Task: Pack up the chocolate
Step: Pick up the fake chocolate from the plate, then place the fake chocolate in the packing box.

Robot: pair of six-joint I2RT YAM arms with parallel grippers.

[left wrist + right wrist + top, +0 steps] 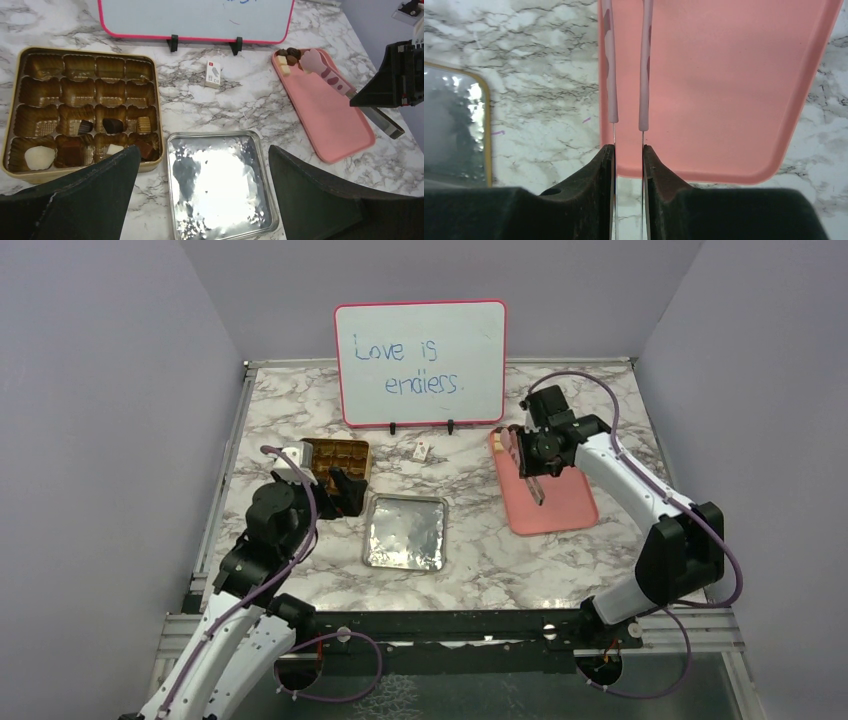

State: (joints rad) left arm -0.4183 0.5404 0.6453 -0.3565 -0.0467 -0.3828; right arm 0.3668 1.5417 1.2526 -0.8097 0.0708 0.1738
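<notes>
Gold tin point(80, 67) at left on marble table point(480, 570), 16 cells. Chocolate point(39, 157) sits in the 2 near rows: white, brown and dark pieces. Left gripper point(204, 150) hovers near the tin's near edge, jaws released wide, holding nothing. Silver lid point(217, 185) lies flat just right of the tin. White card point(213, 74) lies behind the lid, in front of whiteboard point(420, 362). Pink tray point(330, 120) at right, more chocolate at its far left corner. Tongs point(327, 77) lie over the tray, pink tips just beside those pieces. Right gripper point(628, 150) clenched on the tongs' 2 metal arms.
</notes>
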